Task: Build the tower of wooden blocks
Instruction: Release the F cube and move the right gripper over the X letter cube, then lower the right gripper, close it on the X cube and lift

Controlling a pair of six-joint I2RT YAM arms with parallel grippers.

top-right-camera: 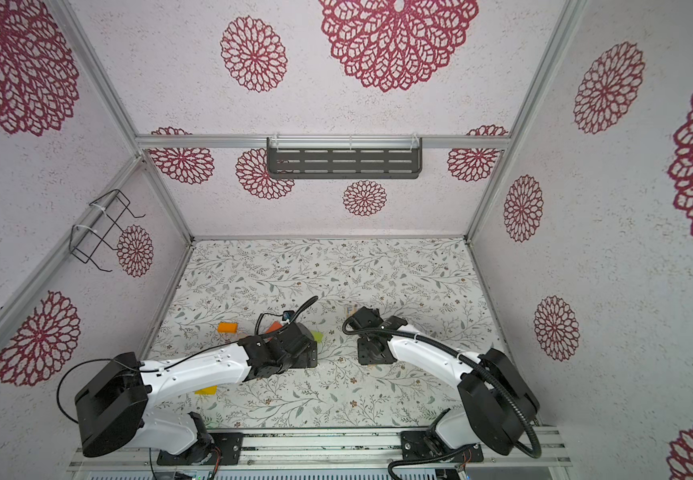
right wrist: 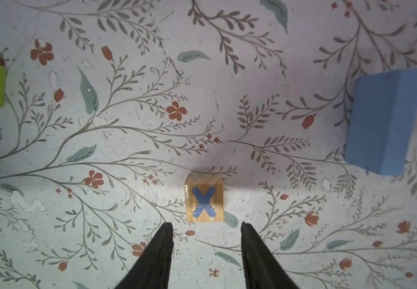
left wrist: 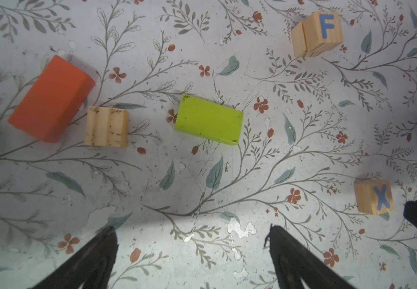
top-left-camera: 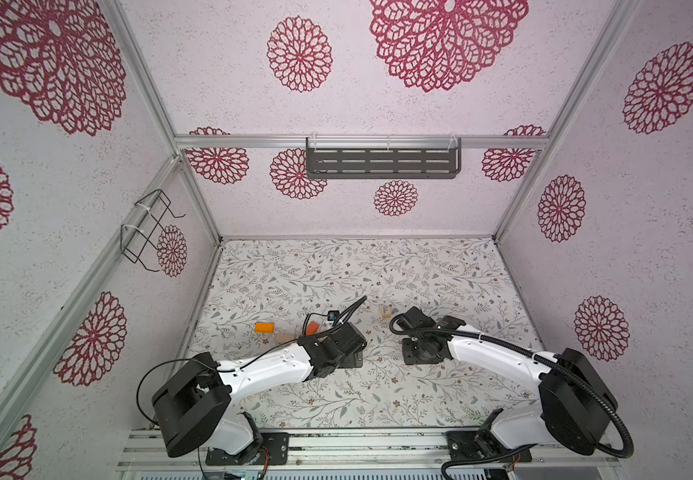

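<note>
The wood blocks lie singly on the floral table; no wood block tower is in view. Under my left gripper [left wrist: 192, 229], which is open and empty, lie a lime green bar [left wrist: 209, 118], a red-orange bar [left wrist: 52, 98] and a plain block [left wrist: 106, 126]. Farther off stands a cube lettered F [left wrist: 320, 32], also seen in a top view [top-left-camera: 385, 311]. My right gripper [right wrist: 206, 224] hangs open with nothing between its fingers, and a cube lettered X [right wrist: 204, 201] sits just beyond its fingertips. A light blue bar [right wrist: 385, 120] lies off to one side.
An orange bar [top-left-camera: 264, 327] lies behind the left arm, and a yellow bar [top-right-camera: 206, 390] peeks out under that arm. A wire rack [top-left-camera: 149, 228] hangs on the left wall, a dark shelf [top-left-camera: 382, 162] on the back wall. A metal rail [top-left-camera: 336, 449] edges the front.
</note>
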